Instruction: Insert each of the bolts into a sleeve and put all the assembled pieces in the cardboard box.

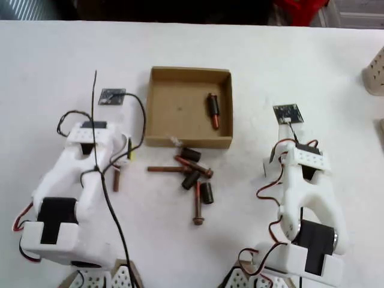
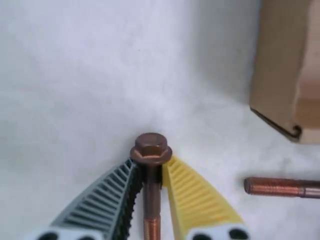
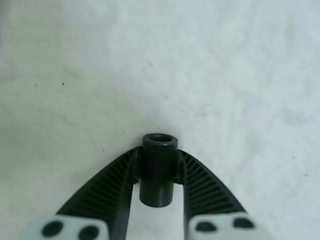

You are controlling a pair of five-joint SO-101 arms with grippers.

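Grips a copper-brown bolt [image 2: 151,149] just under its flanged hex head with the left pincer [image 2: 149,165]; clasps a short, black, hollow sleeve [image 3: 159,180] with the right pincer [image 3: 158,156].

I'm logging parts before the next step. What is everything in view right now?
cardboard box: one, brown, mid-table between the arms
assembled piece: one, copper bolt in black sleeve, inside the box
loose bolts: three, copper, on the table by the box's near wall
loose sleeves: three, black, among those bolts
held bolt: one, copper, in the left pincer
held sleeve: one, black, in the right pincer
small boards: two, dark, one either side of the box
table: one, white
left pincer: grey and yellow fingers, gripping the bolt
right pincer: black fingers, gripping the sleeve
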